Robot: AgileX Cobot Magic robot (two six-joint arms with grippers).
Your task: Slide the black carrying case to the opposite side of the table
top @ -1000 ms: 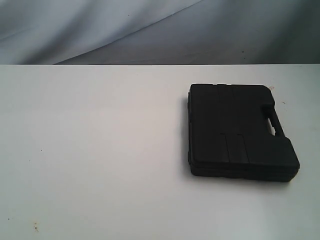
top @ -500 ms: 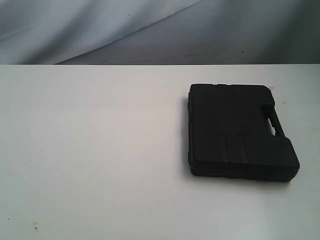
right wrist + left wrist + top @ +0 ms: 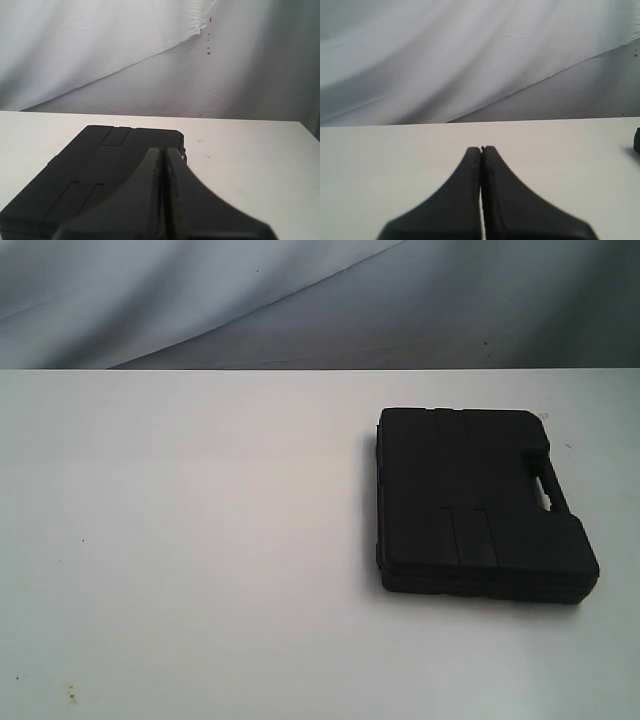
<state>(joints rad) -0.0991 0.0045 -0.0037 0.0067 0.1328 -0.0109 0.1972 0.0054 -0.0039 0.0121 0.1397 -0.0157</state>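
Note:
The black carrying case (image 3: 478, 502) lies flat on the right half of the white table (image 3: 200, 540), its handle (image 3: 549, 490) on the right side. No arm shows in the exterior view. My right gripper (image 3: 163, 150) is shut with nothing in it, held up short of the near edge of the case (image 3: 90, 175). My left gripper (image 3: 481, 148) is also shut and empty above bare table (image 3: 395, 150). Only a sliver of the case (image 3: 637, 140) shows at the edge of the left wrist view.
A grey-white draped cloth (image 3: 300, 300) hangs behind the table's far edge. Small specks (image 3: 70, 695) mark the tabletop near the front left. The left half of the table is bare.

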